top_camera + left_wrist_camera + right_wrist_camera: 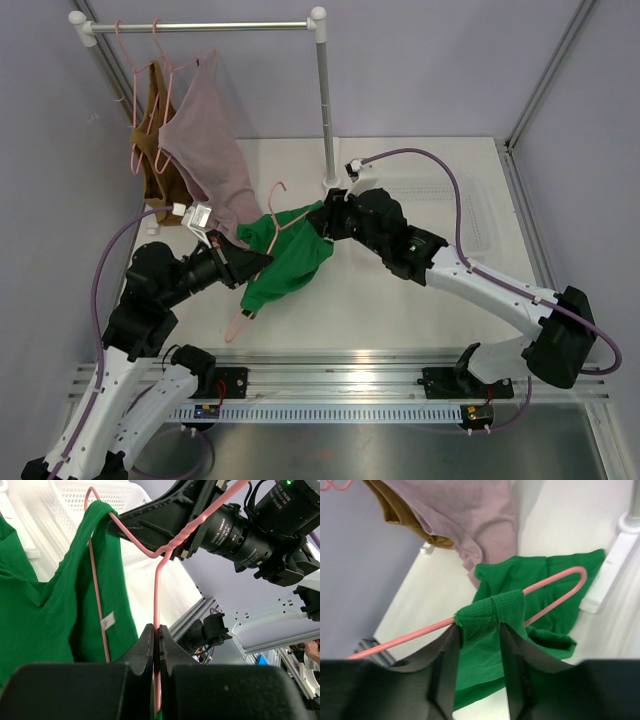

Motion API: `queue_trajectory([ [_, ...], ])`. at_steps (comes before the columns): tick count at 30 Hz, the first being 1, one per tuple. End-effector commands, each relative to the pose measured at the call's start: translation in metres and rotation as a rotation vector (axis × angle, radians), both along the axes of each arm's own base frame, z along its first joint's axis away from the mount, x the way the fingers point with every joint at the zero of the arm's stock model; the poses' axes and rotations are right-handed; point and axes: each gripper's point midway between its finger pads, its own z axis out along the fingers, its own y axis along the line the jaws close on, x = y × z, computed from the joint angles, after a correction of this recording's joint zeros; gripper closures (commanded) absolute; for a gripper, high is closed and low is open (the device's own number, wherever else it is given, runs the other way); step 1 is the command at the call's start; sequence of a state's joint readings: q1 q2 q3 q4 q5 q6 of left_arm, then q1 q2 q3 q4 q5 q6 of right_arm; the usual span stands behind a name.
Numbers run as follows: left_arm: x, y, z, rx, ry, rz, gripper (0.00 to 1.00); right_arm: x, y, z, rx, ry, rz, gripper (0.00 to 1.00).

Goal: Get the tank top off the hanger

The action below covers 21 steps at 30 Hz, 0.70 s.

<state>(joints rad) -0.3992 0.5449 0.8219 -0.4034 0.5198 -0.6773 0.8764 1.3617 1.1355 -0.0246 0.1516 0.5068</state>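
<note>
- Closest in, my left pincer [156,630] is pressed fully together on the hanger [156,580]. The pink wire comes straight up out of the seam between the two black pads (no gap shows on either side of it).
- From that grip the wire climbs to a twisted neck just in front of my other arm's black body. One branch bends off to the left and carries a strap of the top [60,605].
- That top is green, with a small white label on its inner side. In my left wrist view it hangs to the left of the wire.
- My right pincer [477,627] is narrowed on a bunched strap of the top, where the cloth wraps over the hanger's arm. Its fingers [445,670] touch the fabric on both sides. Whether they also pinch the wire under the cloth, I cannot tell.
- Seen from above, the top sits between my two pincers, well above the table [400,300]. The hanger's hook sticks up above it, and one pink end pokes out below it toward the near edge.
- One basket [470,215] lies on the table, right of the rack [323,100] and beyond my right arm. Its walls are white lattice, and its inside is too pale to read from above (from the left wrist only a stretch of mesh shows behind the top).
- On the rack's rail at far left hang a mauve garment [205,140] and a brown garment [150,130], each on a pink hanger. The mauve hem comes down just beside the top.
</note>
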Motion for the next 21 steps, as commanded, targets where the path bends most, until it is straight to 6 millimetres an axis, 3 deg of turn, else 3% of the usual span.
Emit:
queue_trajectory([
  [1, -0.008, -0.002, 0.027, -0.028, -0.092, -0.036, 1.0, 0.015, -0.006, 0.029, 0.018, -0.085, -0.088, 0.62],
  [3, -0.009, -0.001, 0.028, -0.025, -0.096, -0.036, 1.0, 0.019, -0.01, 0.029, 0.006, -0.096, -0.11, 0.67],
  [4, -0.009, -0.001, 0.027, -0.025, -0.094, -0.036, 1.0, 0.017, -0.012, 0.02, -0.027, -0.078, -0.11, 0.73],
  [6, -0.009, -0.001, 0.026, -0.017, -0.093, -0.037, 1.0, 0.02, -0.014, 0.017, -0.048, -0.083, -0.122, 0.86],
  [7, -0.009, -0.001, 0.026, -0.014, -0.096, -0.036, 1.0, 0.02, -0.015, 0.017, -0.054, -0.084, -0.124, 1.0],
  [11, -0.007, 0.004, 0.017, 0.039, -0.091, -0.017, 1.0, 0.023, -0.024, 0.014, -0.101, -0.094, -0.153, 1.0],
  [15, -0.013, 0.005, 0.01, 0.106, -0.088, -0.053, 1.0, 0.037, -0.056, 0.01, -0.211, -0.112, -0.275, 1.0],
  [17, -0.022, 0.008, 0.016, 0.126, -0.113, -0.072, 1.0, 0.051, -0.079, 0.003, -0.245, -0.093, -0.336, 1.0],
  [21, -0.037, 0.015, 0.033, 0.14, -0.172, -0.079, 1.0, 0.063, -0.096, -0.011, -0.224, -0.059, -0.329, 1.0],
])
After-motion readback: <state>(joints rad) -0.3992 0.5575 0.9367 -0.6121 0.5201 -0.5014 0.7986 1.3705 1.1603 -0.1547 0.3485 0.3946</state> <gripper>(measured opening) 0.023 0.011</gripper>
